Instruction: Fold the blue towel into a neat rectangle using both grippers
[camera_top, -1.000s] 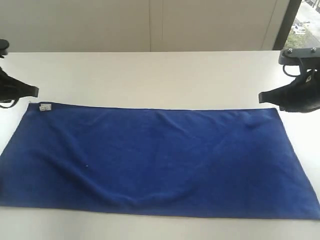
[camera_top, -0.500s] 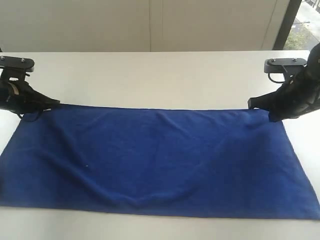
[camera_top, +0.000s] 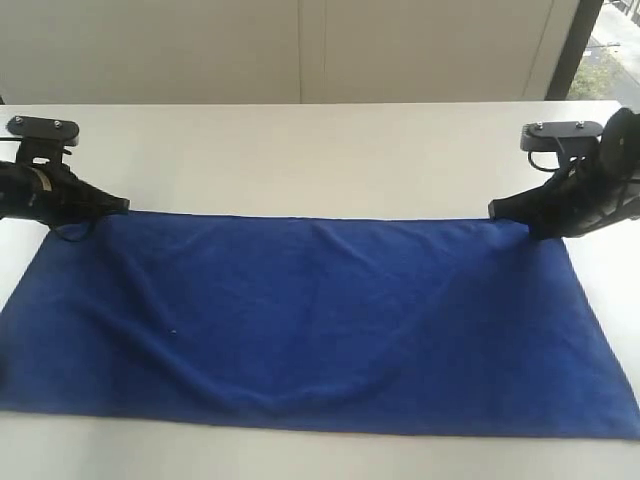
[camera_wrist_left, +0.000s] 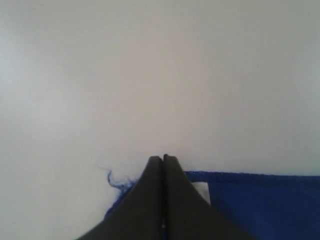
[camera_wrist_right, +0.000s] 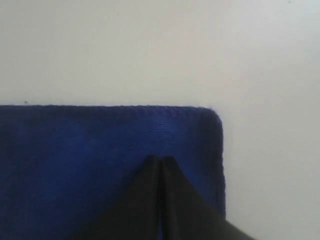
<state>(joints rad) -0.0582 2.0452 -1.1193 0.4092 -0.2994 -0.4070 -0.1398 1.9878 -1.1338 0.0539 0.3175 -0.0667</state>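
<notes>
Here, the blue towel (camera_top: 310, 320) lies spread flat on the white table (camera_top: 300, 150). The left end effector (camera_top: 122, 206), jaws not quite closed, and the right end effector (camera_top: 494, 210), jaws pressed fully together, sit at its two far corners; whether either pinches cloth cannot be told.

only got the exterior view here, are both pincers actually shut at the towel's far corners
Observer: In the left wrist view the left pincer has its fingers nearly together, tip at the blue towel corner, beside a small white tag.
Operator: any loose thread there
Observer: Yes, a blue thread curls off that corner onto the white table.
Operator: and the right one
Observer: The right pincer is shut, its tip over the cloth, set in from the rounded corner. Whether cloth is pinched, neither wrist view shows.
</notes>
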